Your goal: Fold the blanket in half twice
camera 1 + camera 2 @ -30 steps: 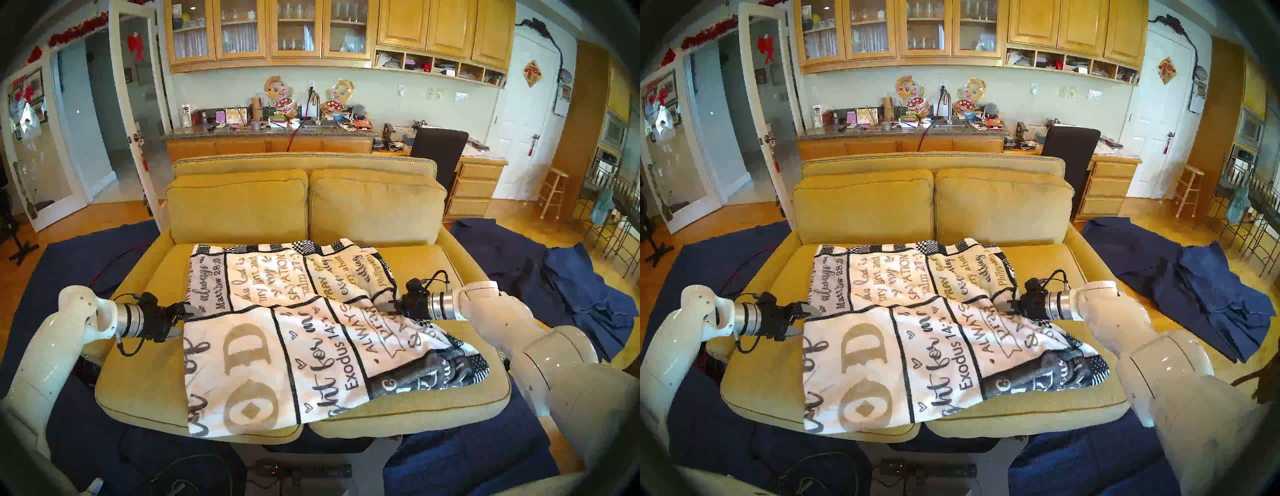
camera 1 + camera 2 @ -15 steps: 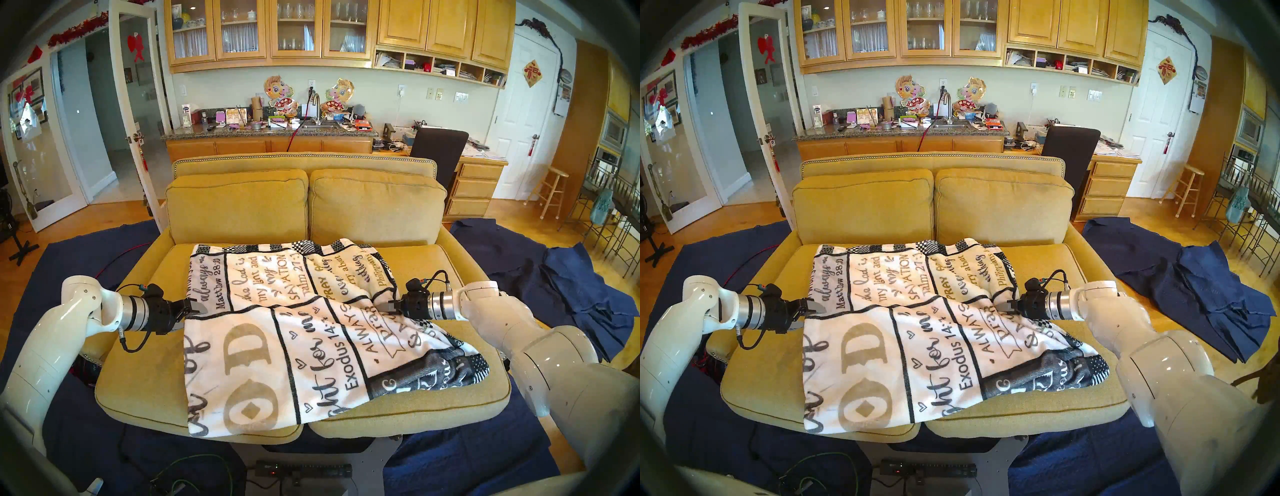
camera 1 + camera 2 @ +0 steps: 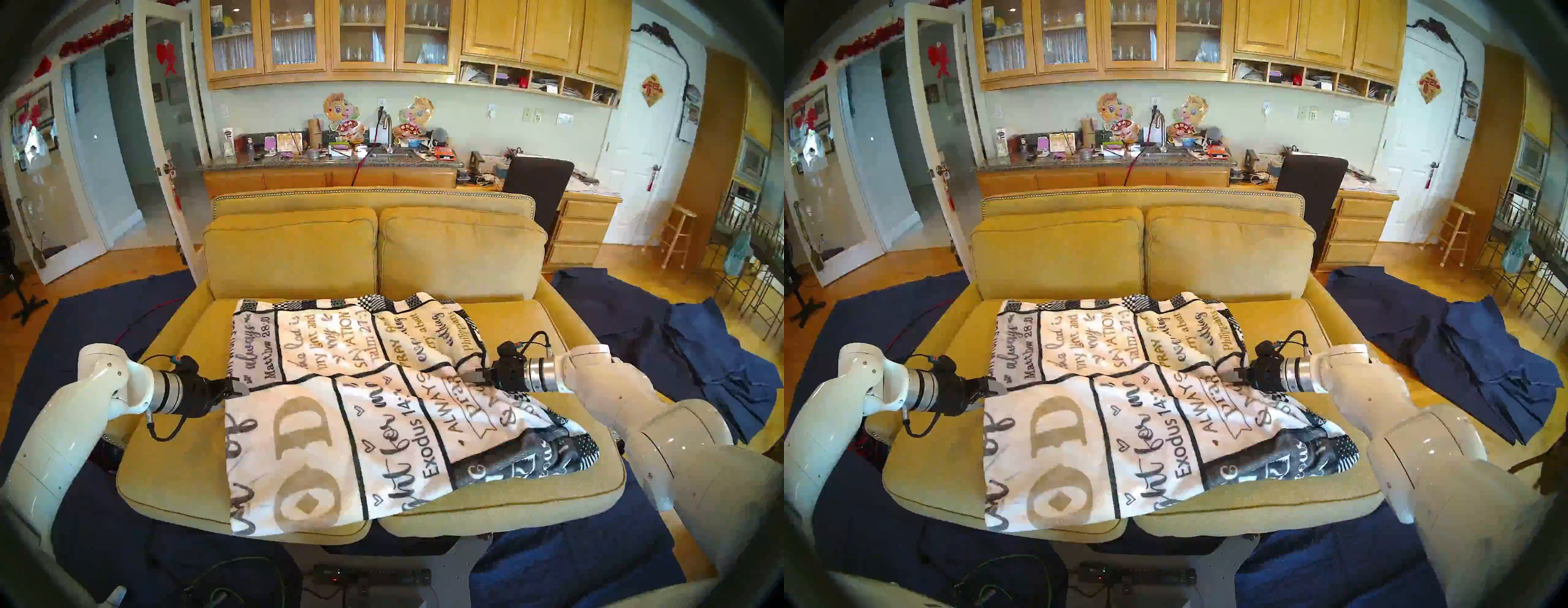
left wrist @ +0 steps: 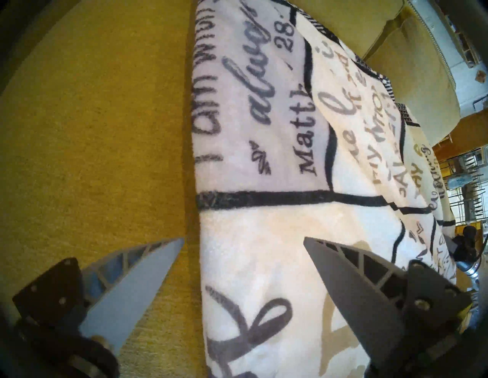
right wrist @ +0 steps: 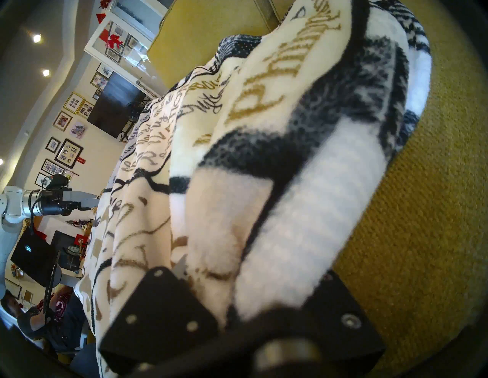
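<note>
While the blanket (image 3: 373,407) lies doubled across the middle of the frame on the yellow sofa's (image 3: 169,458) seat cushions, my right gripper (image 3: 477,375) at centre right is pinched on its raised edge, fleece bunched between the jaws. My left gripper (image 4: 243,242) hangs spread at the left edge of the cloth, one finger (image 4: 148,260) over bare cushion, the other over fleece. To do this well, I judge I should slide the lower finger under every layer at that edge before closing, then match the right gripper's height so the fold carries over evenly.
</note>
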Robot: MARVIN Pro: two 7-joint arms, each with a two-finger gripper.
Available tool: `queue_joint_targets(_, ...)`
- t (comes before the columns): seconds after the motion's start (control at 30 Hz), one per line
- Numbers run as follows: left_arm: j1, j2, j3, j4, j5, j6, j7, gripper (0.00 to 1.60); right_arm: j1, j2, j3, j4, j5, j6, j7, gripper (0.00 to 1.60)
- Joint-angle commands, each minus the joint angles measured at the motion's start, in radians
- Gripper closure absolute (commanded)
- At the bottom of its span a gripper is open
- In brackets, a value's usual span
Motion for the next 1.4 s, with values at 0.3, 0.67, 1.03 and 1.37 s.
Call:
queue_joint_targets(0.3,-0.084,-0.010,0.036,0.067,0.049,-0.034,-0.049,0.00,0.020,0.000,0.001,-0.017,0.003,-0.001,0.019,1.60)
queue_joint_targets(0.67,-0.119,-0.017,0.037,0.168,0.027,-0.025,-0.188,0.00,0.020,-0.001,0.002,-0.016,0.003,-0.001,0.017,1.60)
queue_joint_targets(1.03,-0.155,-0.005,0.070,0.222,0.060,-0.025,-0.323,0.00,0.020,0.000,0.002,-0.016,0.003,-0.001,0.017,1.60)
queue_joint_targets(1.37,-0.191,-0.012,0.134,0.251,0.122,-0.046,-0.359,0.00,0.020,0.000,0.002,-0.017,0.003,0.000,0.018,1.60)
